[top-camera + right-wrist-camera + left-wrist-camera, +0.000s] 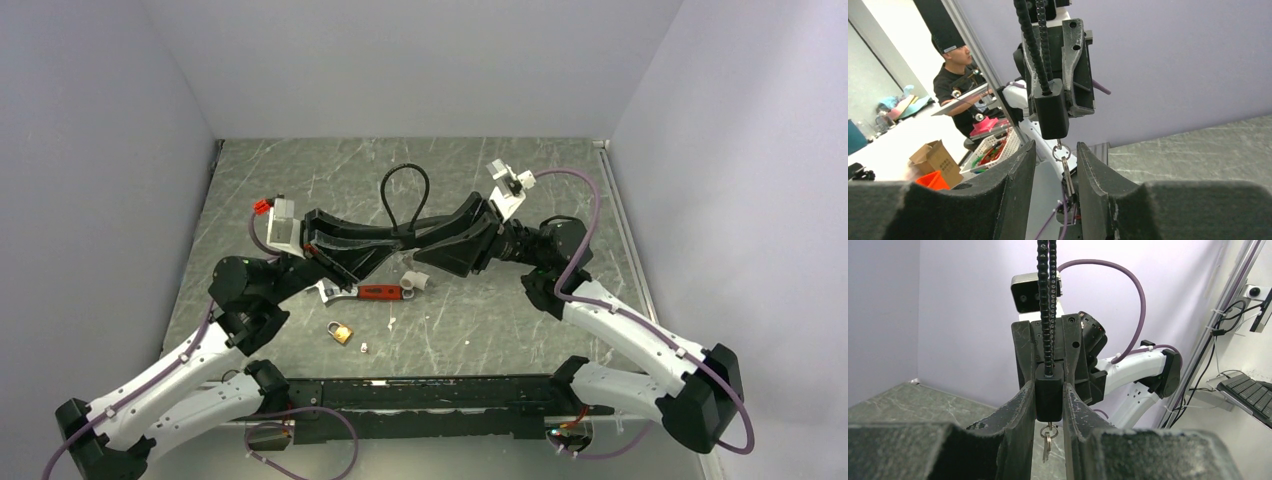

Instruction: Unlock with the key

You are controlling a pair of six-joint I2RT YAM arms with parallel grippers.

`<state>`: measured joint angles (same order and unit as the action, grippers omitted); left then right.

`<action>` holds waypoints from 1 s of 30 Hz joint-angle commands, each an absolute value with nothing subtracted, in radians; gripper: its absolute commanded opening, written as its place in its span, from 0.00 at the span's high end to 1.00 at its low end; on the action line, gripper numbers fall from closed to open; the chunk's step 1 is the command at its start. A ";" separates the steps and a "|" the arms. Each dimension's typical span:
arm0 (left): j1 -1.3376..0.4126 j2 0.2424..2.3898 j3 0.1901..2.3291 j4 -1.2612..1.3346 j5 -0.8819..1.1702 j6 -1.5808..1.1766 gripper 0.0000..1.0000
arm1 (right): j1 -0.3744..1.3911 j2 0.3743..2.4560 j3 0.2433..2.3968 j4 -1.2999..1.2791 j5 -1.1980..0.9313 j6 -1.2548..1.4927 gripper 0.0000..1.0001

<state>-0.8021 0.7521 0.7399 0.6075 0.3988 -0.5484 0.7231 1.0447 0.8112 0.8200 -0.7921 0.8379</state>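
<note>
Little is done so far. The left gripper [1049, 392] is clamped on the black lock [1049, 407], whose beaded cable rises above the fingers. The key [1066, 175] hangs on a ring beneath the lock, between the fingers of the right gripper [1055, 150]. Those fingers stand part-way apart with a gap on either side. The key looks untouched, though one pad is close. Left to do: pinch the key, turn it, free the cable. Only the right wrist view shows the key between those fingers. The top view loses it, but shows a padlock [341, 332] lying below both grippers.
</note>
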 commanded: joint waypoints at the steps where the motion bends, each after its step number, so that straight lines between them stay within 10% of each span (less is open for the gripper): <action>1: -0.803 0.762 0.736 0.717 0.403 -0.581 1.00 | 0.723 1.070 0.826 0.959 -0.815 0.900 0.64; 13: -0.803 0.783 0.724 0.758 0.400 -0.582 1.00 | 0.723 1.131 0.829 1.107 -0.822 0.997 0.77; 19: -0.804 0.793 0.708 0.791 0.394 -0.574 1.00 | 0.723 1.157 0.829 1.178 -0.828 1.049 1.00; 30: -0.804 0.830 0.674 0.934 0.425 -0.599 1.00 | 0.723 1.229 0.847 1.411 -0.848 1.199 1.00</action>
